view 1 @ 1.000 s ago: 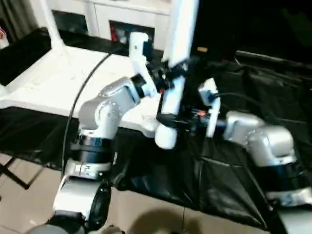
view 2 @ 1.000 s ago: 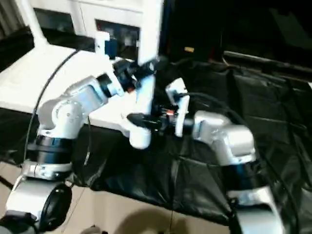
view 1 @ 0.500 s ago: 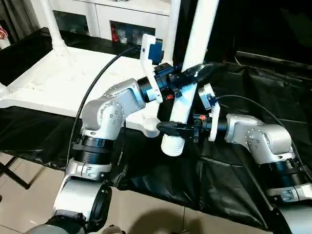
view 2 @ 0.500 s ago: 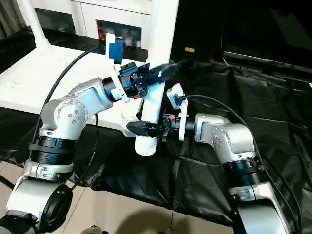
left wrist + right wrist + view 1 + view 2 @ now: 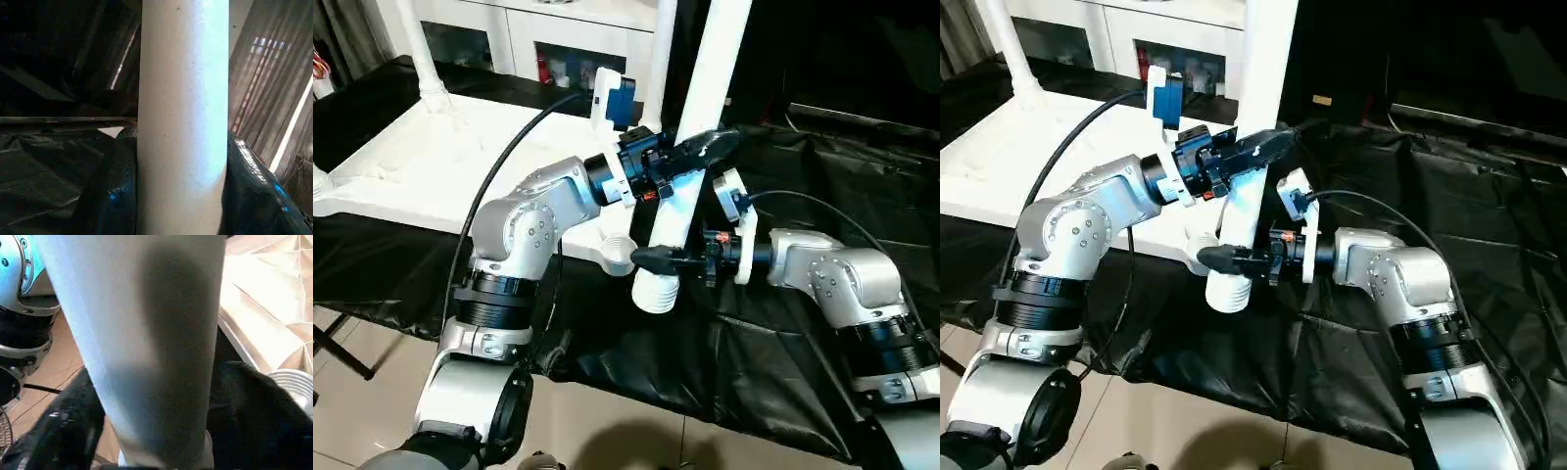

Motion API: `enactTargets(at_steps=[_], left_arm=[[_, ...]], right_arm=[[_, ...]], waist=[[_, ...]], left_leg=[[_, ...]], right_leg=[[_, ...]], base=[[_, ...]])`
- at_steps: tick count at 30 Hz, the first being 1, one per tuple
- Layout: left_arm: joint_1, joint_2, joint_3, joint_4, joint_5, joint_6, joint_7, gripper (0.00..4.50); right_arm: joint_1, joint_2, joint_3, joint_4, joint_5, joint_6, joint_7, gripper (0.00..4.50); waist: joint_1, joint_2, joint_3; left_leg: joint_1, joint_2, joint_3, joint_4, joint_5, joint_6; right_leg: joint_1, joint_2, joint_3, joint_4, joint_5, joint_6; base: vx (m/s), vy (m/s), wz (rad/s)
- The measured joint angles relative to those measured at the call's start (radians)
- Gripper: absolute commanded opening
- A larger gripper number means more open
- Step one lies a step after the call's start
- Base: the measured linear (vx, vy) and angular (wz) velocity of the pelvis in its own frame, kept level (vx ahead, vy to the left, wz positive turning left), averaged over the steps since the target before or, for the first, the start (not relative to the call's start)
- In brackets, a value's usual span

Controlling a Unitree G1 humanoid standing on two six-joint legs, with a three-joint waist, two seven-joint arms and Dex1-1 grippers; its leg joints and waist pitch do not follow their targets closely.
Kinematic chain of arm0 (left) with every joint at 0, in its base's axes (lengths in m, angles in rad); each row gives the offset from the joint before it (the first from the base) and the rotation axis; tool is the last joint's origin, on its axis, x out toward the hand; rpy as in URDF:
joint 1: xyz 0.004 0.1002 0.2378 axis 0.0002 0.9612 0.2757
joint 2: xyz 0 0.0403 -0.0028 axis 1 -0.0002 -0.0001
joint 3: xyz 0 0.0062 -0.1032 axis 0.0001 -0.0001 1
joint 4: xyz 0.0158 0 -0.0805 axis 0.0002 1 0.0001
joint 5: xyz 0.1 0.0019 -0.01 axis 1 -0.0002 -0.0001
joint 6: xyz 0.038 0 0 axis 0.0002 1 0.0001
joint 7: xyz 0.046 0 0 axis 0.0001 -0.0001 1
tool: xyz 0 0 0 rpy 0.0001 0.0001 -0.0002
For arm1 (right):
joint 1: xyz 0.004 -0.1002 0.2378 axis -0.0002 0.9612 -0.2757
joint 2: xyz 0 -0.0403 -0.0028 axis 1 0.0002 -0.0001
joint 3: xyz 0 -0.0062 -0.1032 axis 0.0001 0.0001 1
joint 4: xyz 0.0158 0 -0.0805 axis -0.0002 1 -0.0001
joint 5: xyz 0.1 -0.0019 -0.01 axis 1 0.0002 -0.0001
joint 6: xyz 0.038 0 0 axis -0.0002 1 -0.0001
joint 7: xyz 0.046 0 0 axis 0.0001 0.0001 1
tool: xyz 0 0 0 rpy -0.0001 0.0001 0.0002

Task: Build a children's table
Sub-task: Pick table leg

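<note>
The white table top (image 5: 421,162) lies upside down on the black cloth, ribs up. One leg (image 5: 419,54) stands upright in its far left corner. My left gripper holds another white leg (image 5: 690,166), tilted with its top leaning right. My left gripper (image 5: 700,152) is shut around its middle. My right gripper (image 5: 658,259) is loosened around it just above the ribbed lower end (image 5: 651,292). That end hangs right beside the near corner socket (image 5: 619,251), slightly lower. The wrist views show the leg (image 5: 183,122) (image 5: 156,333) between black fingers (image 5: 112,196) (image 5: 63,431), with the socket (image 5: 293,382) close by.
Black cloth (image 5: 783,362) covers the work table, whose front edge drops to a tiled floor (image 5: 372,392). A white cabinet with glass doors (image 5: 538,39) stands behind. Another white upright post (image 5: 663,49) rises behind the held leg. A black cable (image 5: 499,171) arcs over my left arm.
The blurred, shifting view of a second ago has steadied. Since half a second ago the leg's lower end has drifted slightly left toward the corner socket. My left gripper keeps its hold; my right has loosened its fingers.
</note>
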Motion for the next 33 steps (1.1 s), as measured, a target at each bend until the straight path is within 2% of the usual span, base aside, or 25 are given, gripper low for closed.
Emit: enactTargets(at_steps=[4,6,15,16,18,26,29,33], left_arm=[[0.0,0.001,0.0,0.001,0.0,0.0,-0.001,1.79],[0.0,0.002,0.001,0.002,0.0,0.0,-0.002,1.79],[-0.002,0.003,-0.002,0.007,0.003,-0.002,0.002,1.79],[0.0,0.006,-0.003,0.006,0.003,-0.001,0.003,2.14],[0.003,-0.001,0.003,0.005,0.0,0.009,0.016,2.49],[0.005,-0.017,0.04,-0.004,-0.001,-0.028,0.053,2.79],[0.005,-0.019,0.061,-0.004,-0.001,-0.057,0.085,2.79],[0.005,0.025,0.079,-0.009,0.023,-0.08,0.118,2.79]], right_arm=[[0.0,0.003,0.002,0.009,-0.005,-0.001,0.003,3.25],[0.0,0.005,0.002,0.012,-0.005,-0.002,0.006,2.95],[0.012,0.013,0.004,0.002,-0.003,-0.022,0.014,2.27],[0.015,0.013,0.004,0.001,-0.003,-0.023,0.013,2.11],[0.024,0.02,0.004,-0.008,-0.005,-0.034,0.007,2.1],[0.064,0.071,-0.021,-0.03,0.01,-0.045,-0.04,1.91],[0.066,0.084,-0.046,-0.03,0.012,-0.06,-0.074,1.91],[0.099,0.096,-0.104,-0.057,0.017,-0.095,-0.135,1.89]], waist=[[0.001,0.0,0.0],[0.001,0.0,0.0],[0.004,0.001,0.0],[0.004,0.001,0.0],[0.005,0.001,0.0],[0.011,0.003,0.0],[0.011,0.011,-0.001],[0.011,0.031,0.001]], left_leg=[[0.0,0.0,0.0,0.0,0.0,0.0],[0.0,0.0,0.0,0.0,0.0,0.0],[0.0,0.0,0.0,0.0,0.0,0.0],[0.0,0.0,0.0,0.0,0.0,0.0],[0.0,0.0,0.0,0.0,0.0,0.0],[0.0,0.0,0.0,0.0,0.0,0.0],[0.0,0.0,-0.001,0.0,0.0,0.0],[0.0,0.0,-0.001,0.0,0.0,-0.001]], right_leg=[[0.0,0.0,0.0,0.0,0.0,0.0],[0.0,0.0,0.0,0.0,0.0,0.0],[0.0,0.0,0.0,0.0,0.0,0.0],[0.0,0.0,0.0,0.0,0.0,0.0],[0.0,0.0,0.0,0.0,0.0,0.0],[0.0,0.0,0.0,0.0,0.0,0.0],[0.0,0.0,0.0,0.0,0.0,0.0],[0.001,0.0,0.0,0.0,0.0,0.0]], base=[[0.0,0.0,0.0],[0.0,0.0,0.0],[0.0,0.0,0.0],[0.0,0.0,0.0],[0.0,0.0,0.0],[0.0,0.0,0.0],[0.0,0.0,0.0],[0.0,0.0,0.0]])
